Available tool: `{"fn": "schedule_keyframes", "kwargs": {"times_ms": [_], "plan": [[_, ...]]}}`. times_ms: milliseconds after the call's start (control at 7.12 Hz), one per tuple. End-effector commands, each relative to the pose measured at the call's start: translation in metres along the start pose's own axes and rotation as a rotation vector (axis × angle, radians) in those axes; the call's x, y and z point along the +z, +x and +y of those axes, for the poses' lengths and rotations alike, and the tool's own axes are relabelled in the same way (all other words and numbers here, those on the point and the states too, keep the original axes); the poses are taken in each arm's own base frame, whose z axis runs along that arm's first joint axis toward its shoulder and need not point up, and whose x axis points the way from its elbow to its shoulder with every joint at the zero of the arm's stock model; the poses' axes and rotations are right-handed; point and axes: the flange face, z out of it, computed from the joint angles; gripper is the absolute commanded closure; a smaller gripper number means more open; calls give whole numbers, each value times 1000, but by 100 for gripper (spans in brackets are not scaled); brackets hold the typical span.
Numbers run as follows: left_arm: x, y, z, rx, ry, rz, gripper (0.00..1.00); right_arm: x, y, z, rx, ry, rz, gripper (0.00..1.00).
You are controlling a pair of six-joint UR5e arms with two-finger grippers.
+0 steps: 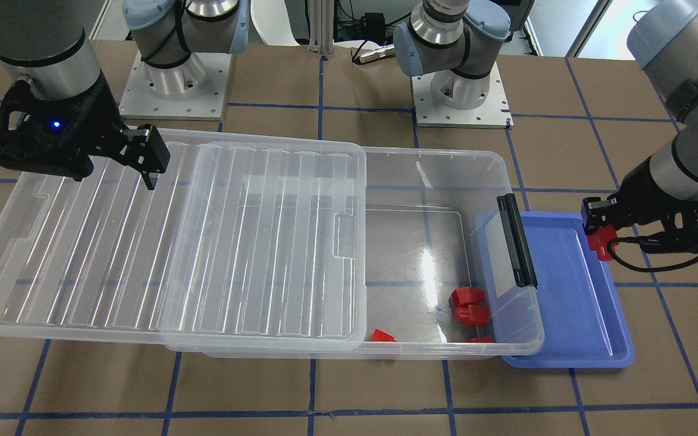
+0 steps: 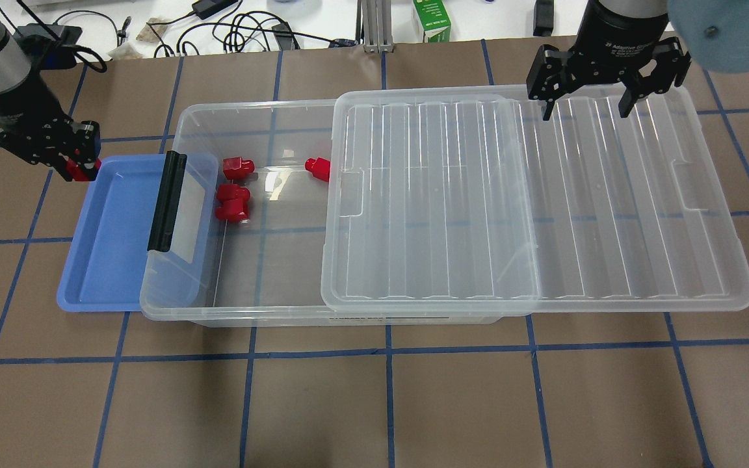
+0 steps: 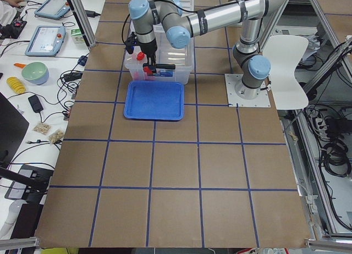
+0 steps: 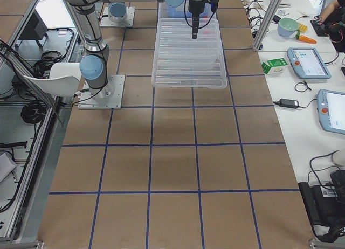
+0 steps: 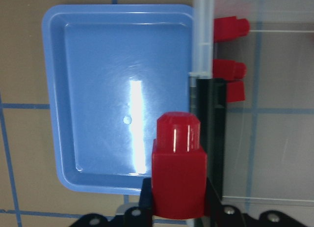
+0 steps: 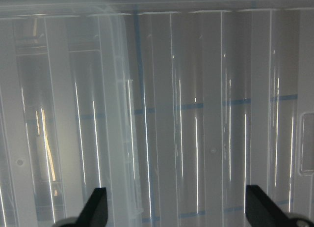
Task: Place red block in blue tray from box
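Note:
My left gripper (image 2: 77,164) is shut on the red block (image 2: 78,171), stub end away from the wrist. It holds the block above the box-side edge of the blue tray (image 2: 105,240). In the left wrist view the block (image 5: 179,173) hangs over the tray's rim (image 5: 98,183), beside the box's black latch bar (image 5: 216,138). The tray is bare inside. The clear box (image 2: 270,127) lies beside it, its latch end overlapping the tray. My right gripper (image 2: 586,104) is open and empty above the lid (image 2: 543,208).
The ribbed lid is slid toward my right and covers about half the box. Four other red pieces (image 2: 238,168) (image 2: 233,203) (image 2: 318,169) lie in the open part of the box. The arm bases (image 1: 461,91) stand behind the box.

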Motion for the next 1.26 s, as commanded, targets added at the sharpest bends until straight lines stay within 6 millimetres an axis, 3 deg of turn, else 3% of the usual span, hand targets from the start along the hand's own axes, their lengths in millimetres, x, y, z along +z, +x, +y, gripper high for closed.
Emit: {"fn": "schedule_keyframes", "kwargs": {"times_ms": [0,140,421,561,702,842,1123], "plan": [[67,-20,-13,-8,16,0,100,-3,23,-7,-9,3,6,0],[93,-18,-16,-8,6,4,100,-12,55,-7,-71,11,52,0],[138,-17,-27,-4,-40,21,100,-18,173,-5,-72,-2,59,0],[157,-18,-35,-3,-46,31,100,-11,216,-2,-132,-20,62,0],[173,-11,-41,5,-58,78,100,-3,245,0,-113,-38,52,0],[184,-11,-43,7,-73,85,100,14,271,5,-107,-69,36,0],[195,-13,-48,42,-70,83,100,91,300,24,-113,-109,9,0]]}}
